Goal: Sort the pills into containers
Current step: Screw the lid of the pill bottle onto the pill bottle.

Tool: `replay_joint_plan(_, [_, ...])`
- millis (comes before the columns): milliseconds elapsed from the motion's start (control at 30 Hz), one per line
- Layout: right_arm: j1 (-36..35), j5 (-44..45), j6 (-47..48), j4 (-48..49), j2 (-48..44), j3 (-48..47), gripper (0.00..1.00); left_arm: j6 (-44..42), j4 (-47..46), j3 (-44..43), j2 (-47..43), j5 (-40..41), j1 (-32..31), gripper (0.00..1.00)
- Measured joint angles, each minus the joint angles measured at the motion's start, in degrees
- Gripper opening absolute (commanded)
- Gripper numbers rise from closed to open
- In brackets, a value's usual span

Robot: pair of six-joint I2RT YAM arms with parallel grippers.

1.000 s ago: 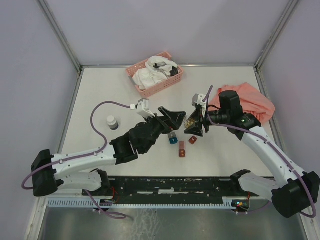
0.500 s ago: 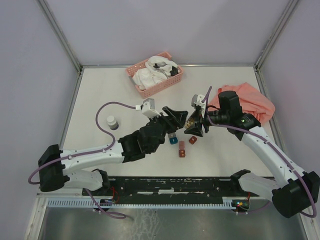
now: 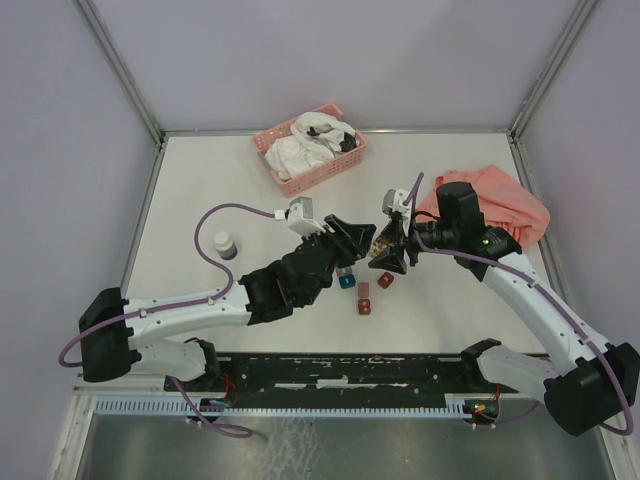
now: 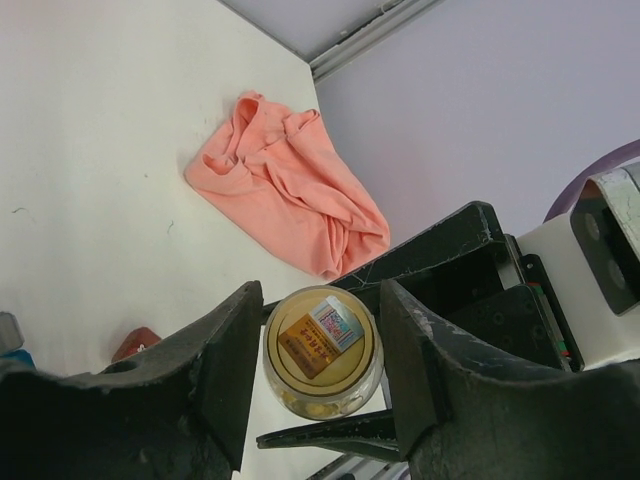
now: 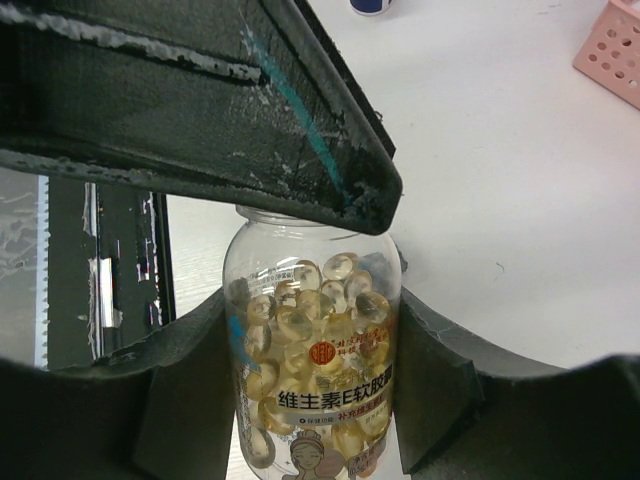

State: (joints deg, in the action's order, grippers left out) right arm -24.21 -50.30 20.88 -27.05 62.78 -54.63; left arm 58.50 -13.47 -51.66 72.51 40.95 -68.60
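My right gripper [image 3: 388, 252] is shut on a small clear jar [image 5: 312, 340] full of yellowish-amber pills and holds it above the table. The jar also shows in the top view [image 3: 380, 243]. My left gripper [image 4: 322, 352] is open. Its jaws flank the jar's free end [image 4: 322, 340], a yellowish disc with a small label, with thin gaps on each side. One left finger [image 5: 250, 130] lies across the jar's top. Below sit a teal box [image 3: 346, 281] and two dark red boxes [image 3: 364, 306] [image 3: 385, 281]. The grey box is mostly hidden under my left gripper.
A pink slatted basket [image 3: 330, 172] of white items stands at the back. A salmon cloth [image 3: 510, 205] lies at the right, under my right arm. A small white-capped bottle [image 3: 225, 244] stands at the left.
My left arm has reached to the right, and its open jaws now sit around the jar's end. My right arm and the jar have stayed still.
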Motion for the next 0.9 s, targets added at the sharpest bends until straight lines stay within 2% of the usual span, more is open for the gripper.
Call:
replay_joint_plan(400, [0.0, -0.9, -1.1, 0.0, 0.6, -0.2, 0.02, -0.2, -0.4, 0.2, 0.1, -1.0, 0.0, 0.31])
replay_joint_plan(600, [0.0, -4.4, -3.5, 0.1, 1.8, -0.3, 0.02, -4.7, -6.4, 4.5, -2.3, -4.6, 0.4, 0.24])
replay_joint_plan(733, [0.0, -8.6, -7.8, 1.9, 3.4, -0.3, 0.02, -9.4, -13.2, 9.2, -5.0, -13.9, 4.0, 0.21])
replay_joint_plan(900, [0.2, -12.3, -14.9, 8.0, 4.7, 0.3, 0.02, -11.7, -25.3, 15.6, -6.5, -33.3, 12.5, 0.20])
